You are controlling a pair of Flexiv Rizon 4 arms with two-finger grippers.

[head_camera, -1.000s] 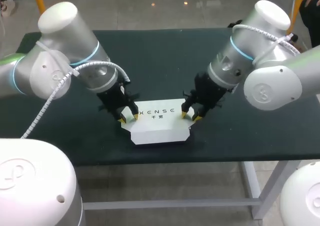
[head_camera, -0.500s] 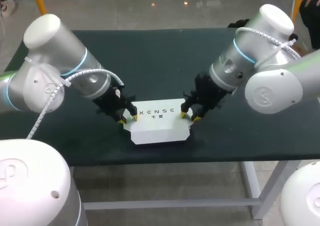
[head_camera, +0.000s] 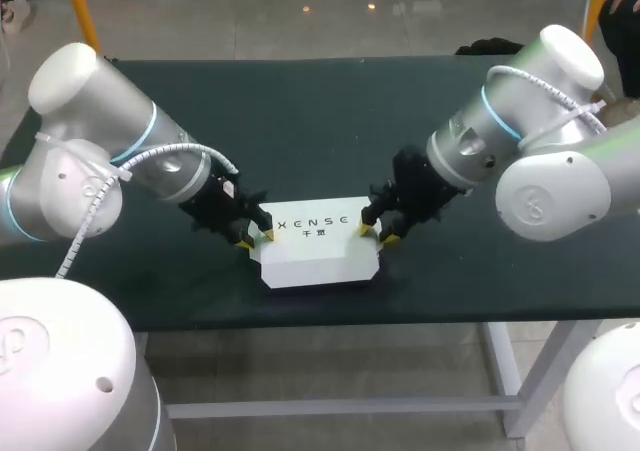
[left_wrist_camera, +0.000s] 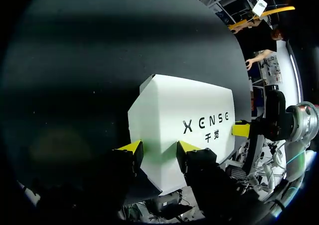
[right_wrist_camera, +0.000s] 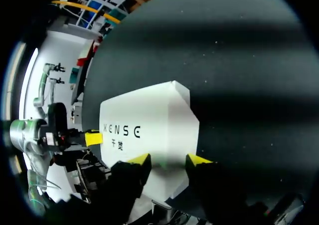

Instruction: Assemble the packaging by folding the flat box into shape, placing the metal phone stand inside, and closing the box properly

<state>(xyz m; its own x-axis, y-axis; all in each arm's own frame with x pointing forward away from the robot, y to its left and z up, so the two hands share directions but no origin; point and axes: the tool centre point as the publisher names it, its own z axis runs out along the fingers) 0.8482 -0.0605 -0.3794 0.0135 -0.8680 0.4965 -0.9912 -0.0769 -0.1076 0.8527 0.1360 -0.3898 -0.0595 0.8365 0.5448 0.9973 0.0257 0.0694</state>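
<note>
A white box [head_camera: 318,249] lies flat on the dark green desk [head_camera: 330,121], near the middle of its front edge, with black lettering on top and clipped front corners. The left claw [head_camera: 256,238] stands at its left end and the right claw [head_camera: 374,234] at its right end. Both have their yellow tips apart, set down on the cardboard and clamping nothing.

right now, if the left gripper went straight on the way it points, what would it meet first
The box: its near end sits between the left gripper's open fingers, though whether they touch it yet is unclear.
</note>
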